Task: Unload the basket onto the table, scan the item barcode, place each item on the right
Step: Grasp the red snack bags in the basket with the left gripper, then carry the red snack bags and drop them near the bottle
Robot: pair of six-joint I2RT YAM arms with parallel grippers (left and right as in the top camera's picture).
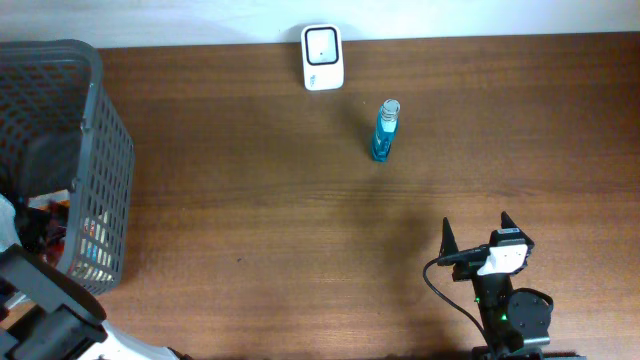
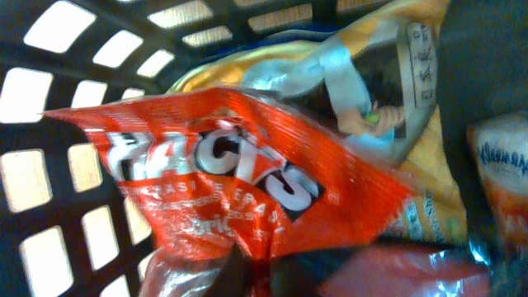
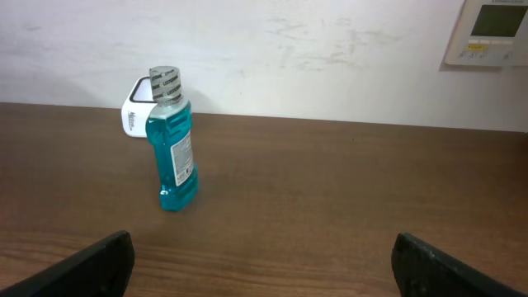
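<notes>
On your table point(image 1: 300, 220), left gripper point(image 2: 247, 276) clamps orange snack bag point(image 2: 231, 181) in basket point(image 1: 105, 150); right gripper point(image 1: 476, 225) stands apart. Pick step: next, lift toward scanner point(image 1: 323, 57).

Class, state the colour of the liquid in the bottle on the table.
Turquoise blue; the bottle shows best in the right wrist view.

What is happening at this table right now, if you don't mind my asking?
The left arm reaches into the grey basket at the left end of the table. Its jaws are shut and appear to pinch the lower edge of an orange snack bag lying among other packets. The right gripper sits open at the near edge, holding nothing, facing a blue mouthwash bottle that stands upright near the white scanner. Nothing has reached the scanner yet.
</notes>
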